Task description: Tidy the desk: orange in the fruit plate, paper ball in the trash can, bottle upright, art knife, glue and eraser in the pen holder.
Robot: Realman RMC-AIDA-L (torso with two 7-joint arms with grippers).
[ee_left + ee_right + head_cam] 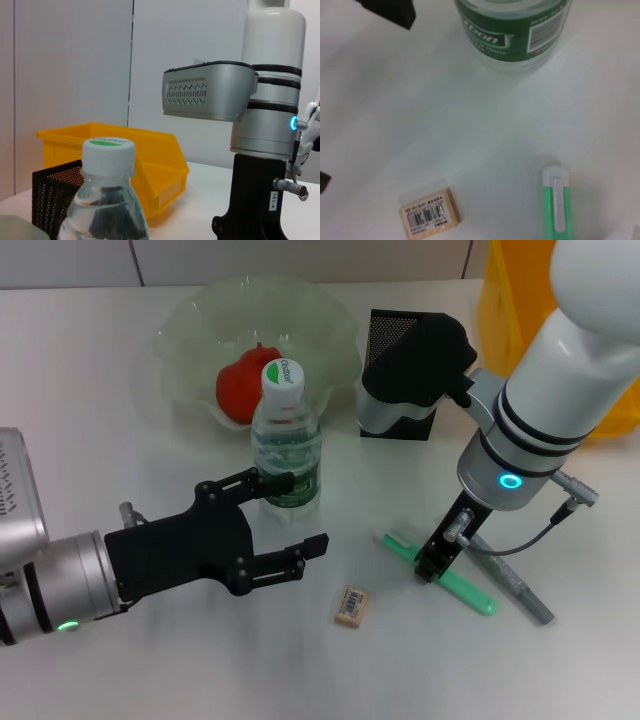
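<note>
Bottle (286,436) upright on white desk (90,380); left gripper (290,518) spread apart beside it; right gripper (432,565) state unclear, over green art knife (445,575).

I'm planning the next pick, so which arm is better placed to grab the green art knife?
Probably the right. The right gripper hangs directly over the green art knife, which lies on the desk on that side. The left gripper is open beside the upright bottle, farther from the knife.

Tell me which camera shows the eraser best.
The right wrist view: the eraser fills more of that picture, with its barcode wrapper clear. The head view shows it small on the desk, clear of both claws. The left wrist view does not show it.
</note>
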